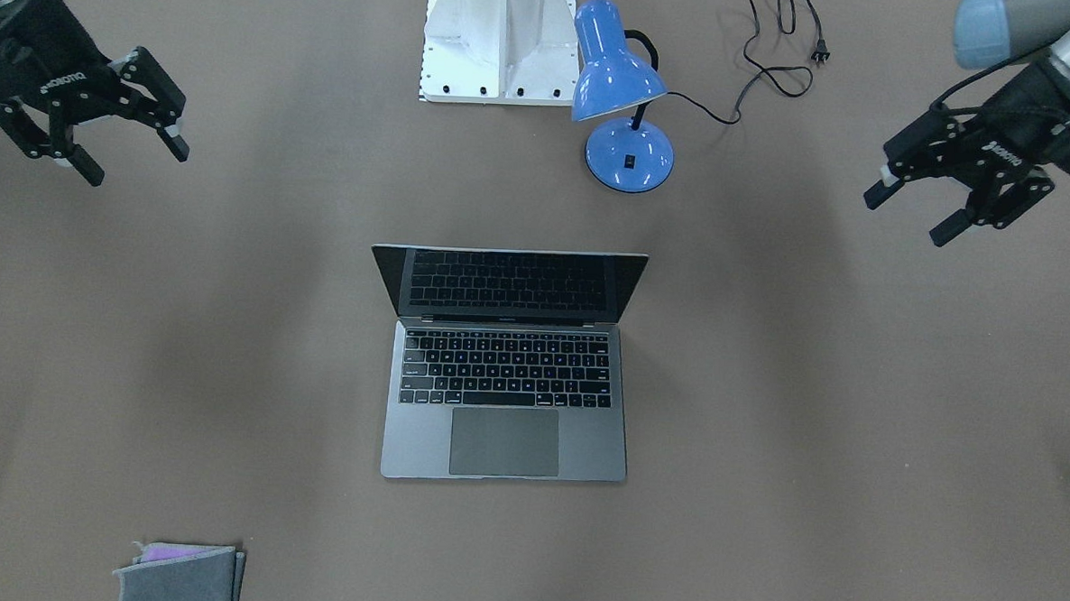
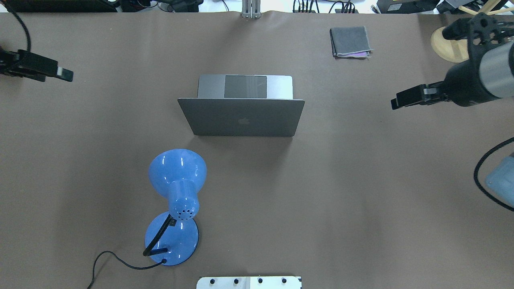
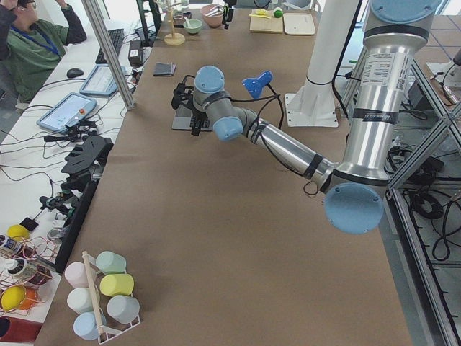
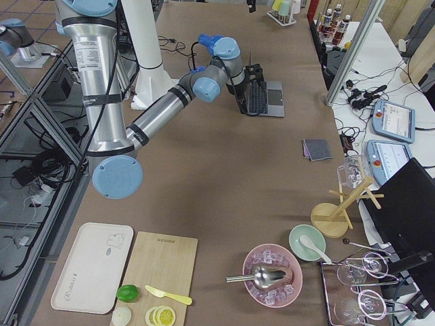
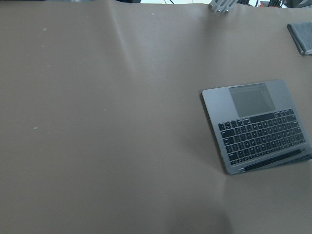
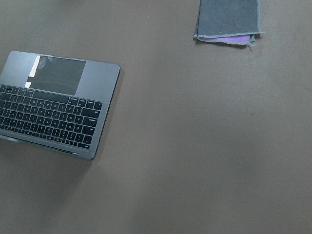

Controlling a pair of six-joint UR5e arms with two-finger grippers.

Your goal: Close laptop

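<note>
The laptop (image 1: 505, 399) stands open in the middle of the brown table, its dark screen upright and facing away from the robot. The overhead view shows the back of its lid (image 2: 241, 118) with the apple logo. My left gripper (image 1: 907, 218) hangs open and empty above the table, far to one side of the laptop. My right gripper (image 1: 136, 164) hangs open and empty far to the other side. The left wrist view shows the keyboard (image 5: 258, 126) at its right edge. The right wrist view shows it (image 6: 53, 112) at the left.
A blue desk lamp (image 1: 625, 97) stands between the laptop and the white robot base (image 1: 497, 37), its black cord (image 1: 781, 49) lying loose beside it. A folded grey cloth (image 2: 350, 41) lies at the table's far edge, on my right side.
</note>
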